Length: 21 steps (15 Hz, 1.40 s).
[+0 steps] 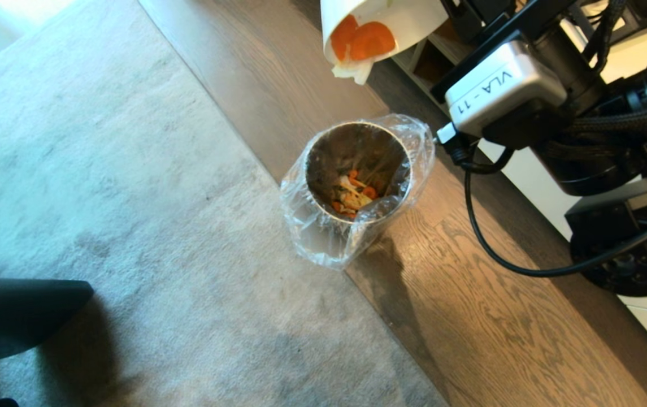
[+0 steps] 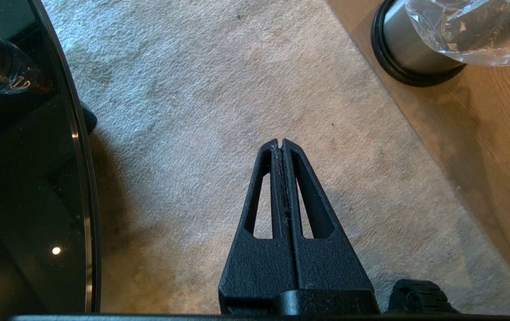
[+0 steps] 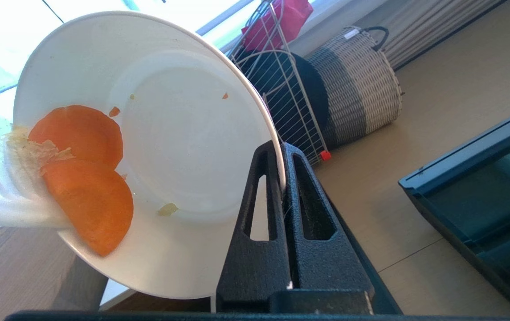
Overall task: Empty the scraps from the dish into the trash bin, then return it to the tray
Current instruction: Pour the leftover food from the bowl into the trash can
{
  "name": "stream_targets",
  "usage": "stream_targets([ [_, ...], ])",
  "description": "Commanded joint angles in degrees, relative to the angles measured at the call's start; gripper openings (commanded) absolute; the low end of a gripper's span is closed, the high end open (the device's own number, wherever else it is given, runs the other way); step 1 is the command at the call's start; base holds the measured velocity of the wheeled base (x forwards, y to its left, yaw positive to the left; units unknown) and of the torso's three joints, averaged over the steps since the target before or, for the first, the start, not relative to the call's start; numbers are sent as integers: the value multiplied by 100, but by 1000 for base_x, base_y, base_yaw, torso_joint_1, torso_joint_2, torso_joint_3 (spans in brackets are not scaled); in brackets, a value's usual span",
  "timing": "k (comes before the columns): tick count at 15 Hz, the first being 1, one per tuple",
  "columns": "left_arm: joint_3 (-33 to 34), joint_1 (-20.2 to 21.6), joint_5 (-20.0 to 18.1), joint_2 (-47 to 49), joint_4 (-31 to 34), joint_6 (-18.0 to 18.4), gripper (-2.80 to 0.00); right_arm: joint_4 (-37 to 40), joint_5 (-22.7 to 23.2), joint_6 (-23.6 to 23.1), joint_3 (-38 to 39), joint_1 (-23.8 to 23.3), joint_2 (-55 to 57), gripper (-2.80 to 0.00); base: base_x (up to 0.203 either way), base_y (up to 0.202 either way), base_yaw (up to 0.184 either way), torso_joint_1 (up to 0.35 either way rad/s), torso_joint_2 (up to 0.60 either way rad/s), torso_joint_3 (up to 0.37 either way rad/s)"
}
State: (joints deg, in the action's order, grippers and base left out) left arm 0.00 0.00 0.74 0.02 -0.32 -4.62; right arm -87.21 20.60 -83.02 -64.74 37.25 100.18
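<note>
Dish tipped above trash bin, scraps at its lip.

Right gripper (image 3: 283,154) fingers pinch the rim of the dish (image 3: 183,133), held steeply tilted at top centre of the head view; scraps (image 1: 361,42) cling at its lower edge. Trash bin (image 1: 357,186) stands centre frame, food inside. Left gripper (image 2: 282,145) fingers pressed together over carpet (image 2: 219,89).

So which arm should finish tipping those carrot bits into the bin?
The right: its gripper already grips the tilted dish with scraps at its lip, near the trash bin. The left gripper hangs empty over carpet.
</note>
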Motion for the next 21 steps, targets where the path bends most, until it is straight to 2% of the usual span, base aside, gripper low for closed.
stream_targets([
  [1, 0, 0, 5, -2, -3, -4, -280, -261, 76, -48, -12, 1, -113, -280, 0, 0, 0, 0, 0, 0],
  [21, 0, 0, 5, -2, -3, -4, -280, -261, 243, -196, 339, 221, -536, -280, 0, 0, 0, 0, 0, 0],
])
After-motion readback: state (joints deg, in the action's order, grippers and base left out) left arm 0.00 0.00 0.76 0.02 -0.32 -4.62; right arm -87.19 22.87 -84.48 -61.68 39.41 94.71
